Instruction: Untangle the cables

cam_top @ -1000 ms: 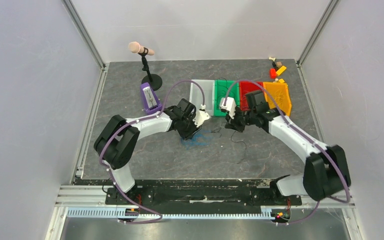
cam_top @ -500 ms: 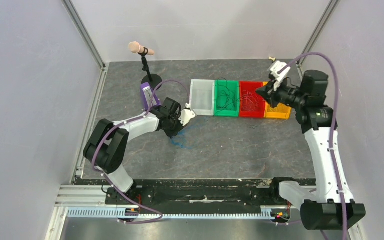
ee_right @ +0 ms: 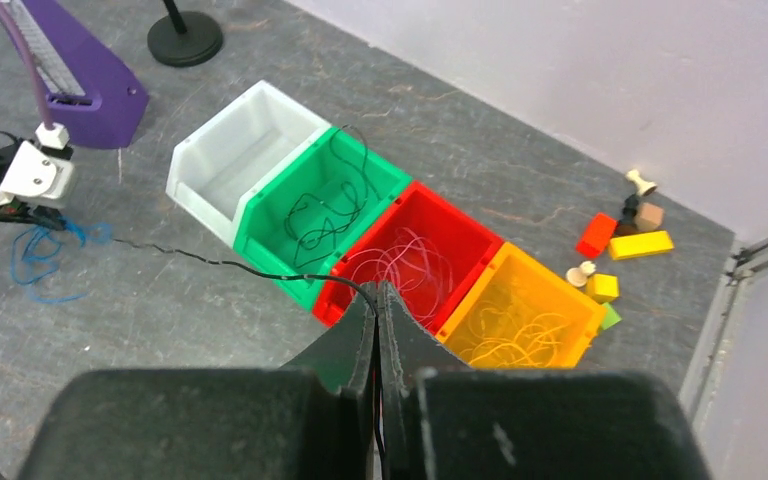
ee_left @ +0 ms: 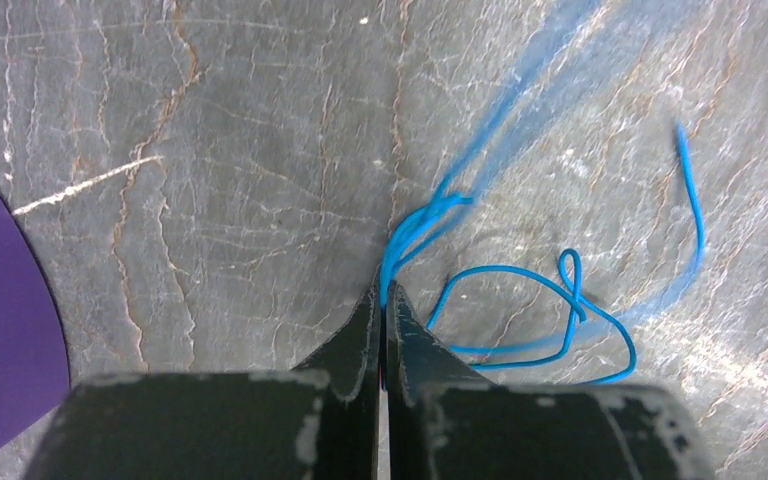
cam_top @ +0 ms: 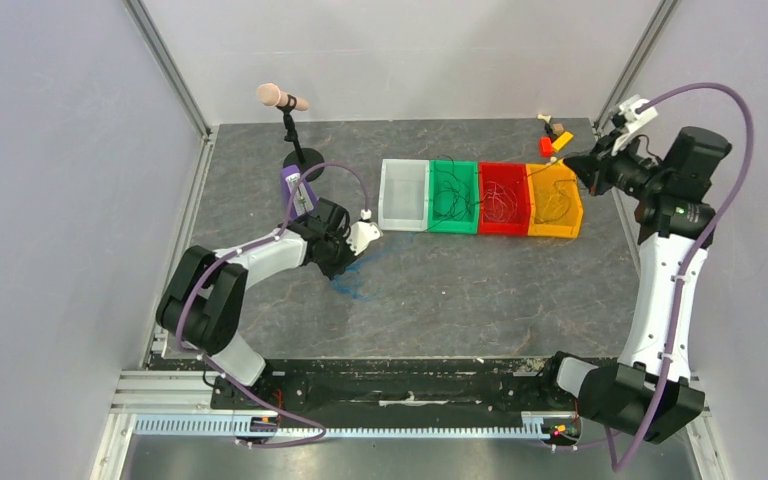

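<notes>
The left gripper (ee_left: 382, 300) is low over the table (cam_top: 460, 300), at 9 o'clock of its centre, with its fingers pressed together and pinching the blue cable (ee_left: 412, 225). In the left wrist view the pinched strands run from the fingertips toward 1 o'clock and are blurred further out. The rest of that cable lies on the table at 3 o'clock of the tips as a flat loop with its long axis running 9 to 3, and one free end points to 12 o'clock. The right gripper (ee_right: 378, 295) is raised at 2 o'clock of the table, beyond the orange bin (cam_top: 552, 232), with its fingers closed on the black cable (ee_right: 210, 262). This cable is drawn out nearly straight. In the right wrist view it leaves the tips toward 9 o'clock and passes the near edge of the bins to reach the blue heap beside the left gripper. In the top view its axis runs 2 to 8. The four bins stand touching in a row at 1 to 2 o'clock. The white bin (cam_top: 403, 195) shows only a bare floor, the green bin (cam_top: 454, 228) holds loose black cables, the red bin (cam_top: 504, 230) holds pale and red ones, and the orange bin holds yellow ones. A purple stand (cam_top: 298, 192) sits at 10 o'clock, and the pale gridded strip on it is too small to read. Toy blocks (cam_top: 554, 140) lie at 1 o'clock.
</notes>
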